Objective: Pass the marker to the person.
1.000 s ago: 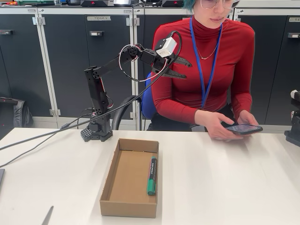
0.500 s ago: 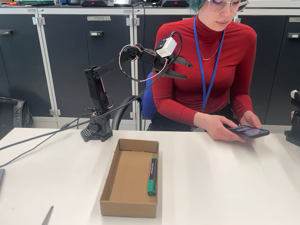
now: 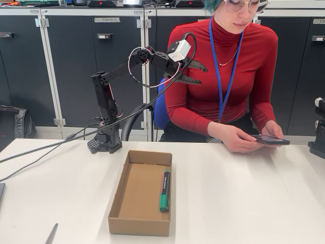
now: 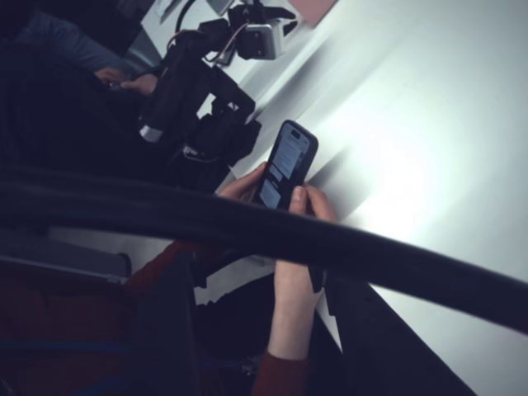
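While the arm (image 3: pixel 109 101) is raised at the upper centre of the fixed view, its gripper (image 3: pixel 195 71) is held in the air in front of the person (image 3: pixel 223 76), with the jaws parted and nothing between them.

Marker (image 3: pixel 164 190): lying flat inside the box (image 3: pixel 122 190), against the right wall, green cap toward the bottom of the frame; well apart from the gripper and untouched.

Box: open cardboard tray, set on the table (image 3: pixel 244 203) at lower centre, below the arm's base.

Person: seated behind the table at upper right of the fixed view. A phone (image 3: pixel 270 140) is held in both hands just above the table edge at right centre. In the wrist view the phone (image 4: pixel 285 165) is seen at centre, gripped by a hand (image 4: pixel 301 223), screen lit.

Cables (image 3: pixel 45 150): run from the arm's base across the table to the left edge.

Cabinets (image 3: pixel 71 61): dark doors lined along the background.
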Motion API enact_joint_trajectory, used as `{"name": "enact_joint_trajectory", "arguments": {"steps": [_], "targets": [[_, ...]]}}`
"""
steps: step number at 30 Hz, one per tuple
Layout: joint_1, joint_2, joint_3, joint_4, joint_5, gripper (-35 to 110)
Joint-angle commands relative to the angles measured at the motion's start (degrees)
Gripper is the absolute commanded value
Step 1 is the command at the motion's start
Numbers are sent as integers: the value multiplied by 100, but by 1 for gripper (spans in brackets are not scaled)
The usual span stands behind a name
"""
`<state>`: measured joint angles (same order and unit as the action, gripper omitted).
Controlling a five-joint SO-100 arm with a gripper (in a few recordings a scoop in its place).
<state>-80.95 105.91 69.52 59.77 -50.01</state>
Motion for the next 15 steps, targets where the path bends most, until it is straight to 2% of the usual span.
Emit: {"name": "enact_joint_trajectory", "arguments": {"steps": [1,15], "targets": [[9,70,-281,-114,-18,27],[9,79,-272,-158,-44,27]]}}
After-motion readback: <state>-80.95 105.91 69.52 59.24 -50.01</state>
